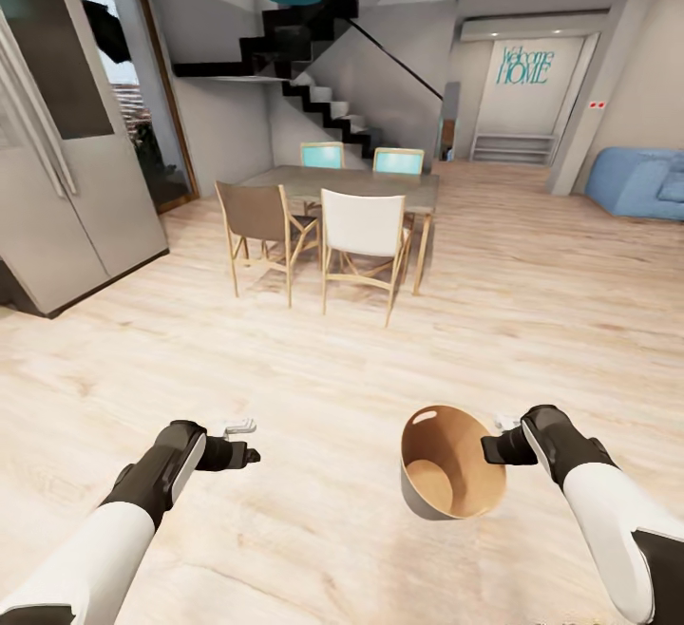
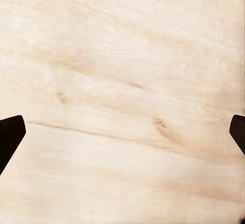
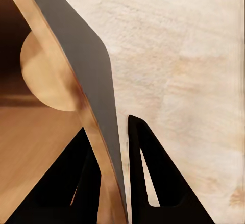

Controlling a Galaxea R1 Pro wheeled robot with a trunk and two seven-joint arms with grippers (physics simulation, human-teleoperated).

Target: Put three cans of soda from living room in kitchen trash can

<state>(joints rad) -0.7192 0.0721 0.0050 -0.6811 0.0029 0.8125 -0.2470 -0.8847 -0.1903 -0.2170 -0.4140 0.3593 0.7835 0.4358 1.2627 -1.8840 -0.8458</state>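
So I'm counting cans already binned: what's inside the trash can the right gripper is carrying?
Nothing visible: the trash can, pinched at its wall by the right gripper, shows bare coppery interior and a pale round bottom. Its near wall hides part of the inside, so that part stays unchecked.

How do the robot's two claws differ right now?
The right claw is shut on the bin's wall, one finger inside and one outside; the left claw is open, holding nothing. The right carries the bin tilted above the floor; the left hangs free. Both have dark fingers.

head: high, looking down over floor toward dining table
wrists: close above the same floor
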